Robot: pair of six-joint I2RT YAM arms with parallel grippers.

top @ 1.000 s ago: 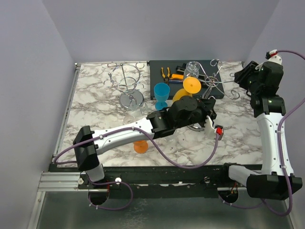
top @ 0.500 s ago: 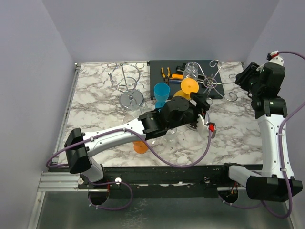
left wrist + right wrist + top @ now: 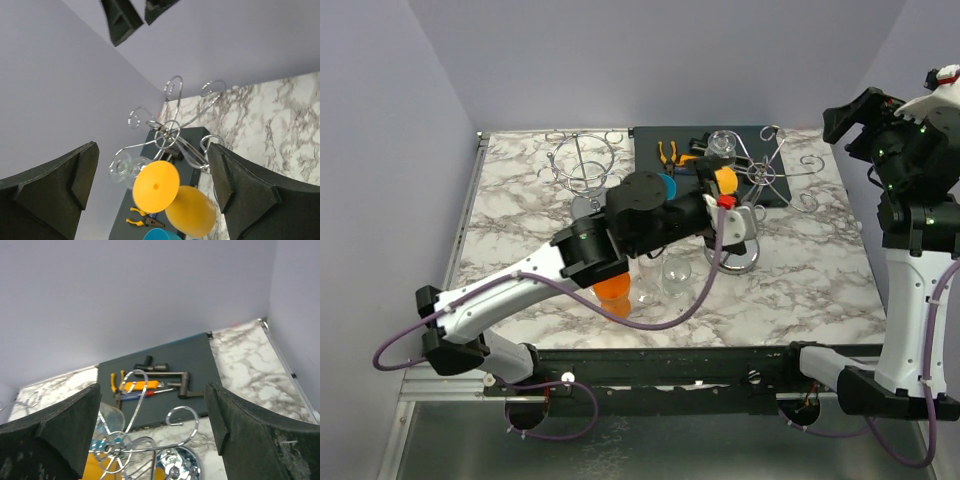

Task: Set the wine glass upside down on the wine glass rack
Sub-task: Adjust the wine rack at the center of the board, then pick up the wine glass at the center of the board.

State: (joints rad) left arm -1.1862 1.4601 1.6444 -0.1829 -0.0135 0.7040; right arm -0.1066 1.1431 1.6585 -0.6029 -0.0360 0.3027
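Left wrist view: the left gripper [image 3: 152, 150] is seen with its jaws spread wide, and nothing is held between them.
Ahead of these jaws, and between them in the picture, the orange wine glass [image 3: 158, 187] is seen. Its round foot is turned to the camera, its bowl is just below, and neither finger is touched by it. The wine glass rack [image 3: 169, 134] is placed just behind the glass, with its wire curls rising above the foot; whether the glass hangs on a wire cannot be told. A clear glass [image 3: 121, 168] is seen toward the finger at the picture's left edge. The right gripper [image 3: 152, 387] is also spread wide and empty, with the rack curls and a dark mat [image 3: 200, 356] ahead of its jaws.
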